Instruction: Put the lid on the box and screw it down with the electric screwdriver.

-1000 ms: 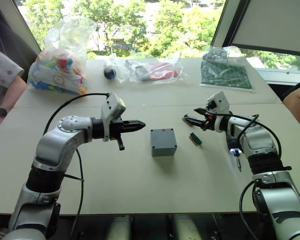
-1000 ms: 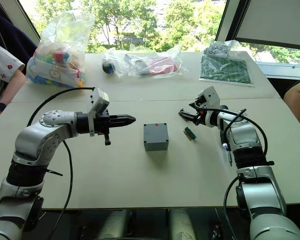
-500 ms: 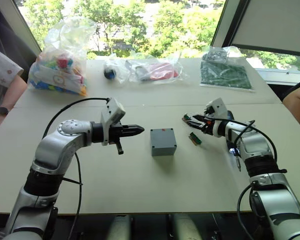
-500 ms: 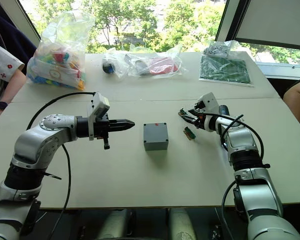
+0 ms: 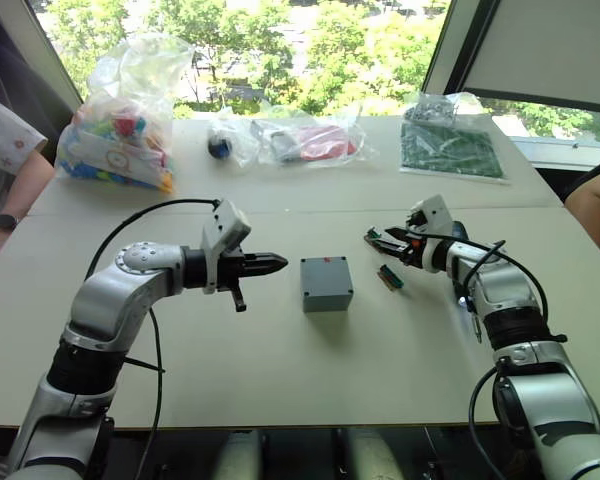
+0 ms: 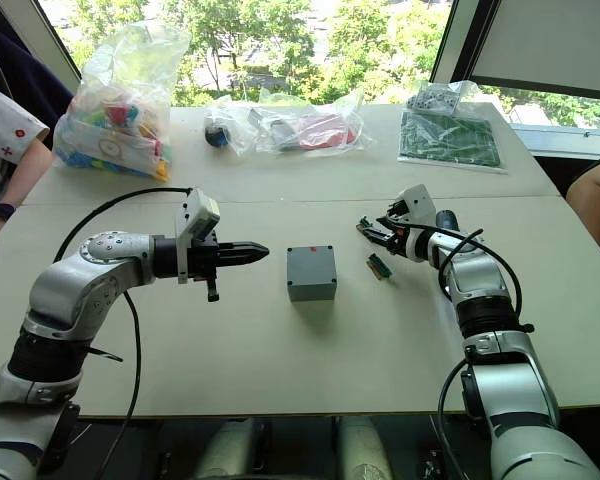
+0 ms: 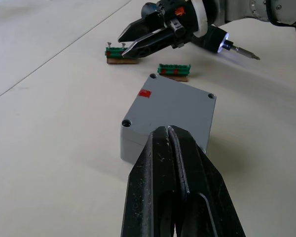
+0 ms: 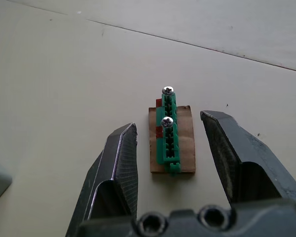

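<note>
The grey box (image 5: 327, 290) stands mid-table with the lid (image 7: 175, 106) lying flat on top; a red mark sits at the lid's edge and small screw heads show in all four corners. My left gripper (image 5: 278, 263) is shut and empty, level with the box and a short gap to its left, pointing at it. My right gripper (image 8: 168, 122) is open, its fingers either side of a green connector (image 8: 168, 133) holding two screws on a cardboard scrap. The electric screwdriver (image 7: 214, 39) lies on the table by my right forearm, its tip lit.
A second green connector (image 5: 391, 277) lies between the box and my right arm. Plastic bags of parts (image 5: 120, 115) (image 5: 305, 140) and a bagged green board (image 5: 452, 145) line the table's far side. A person's arm (image 5: 10, 190) is at the left edge, another person (image 5: 595, 205) at the right.
My right gripper has sunk a little and settled over the connector with the screws. The left gripper has dipped slightly and stays shut. The box has not moved.
</note>
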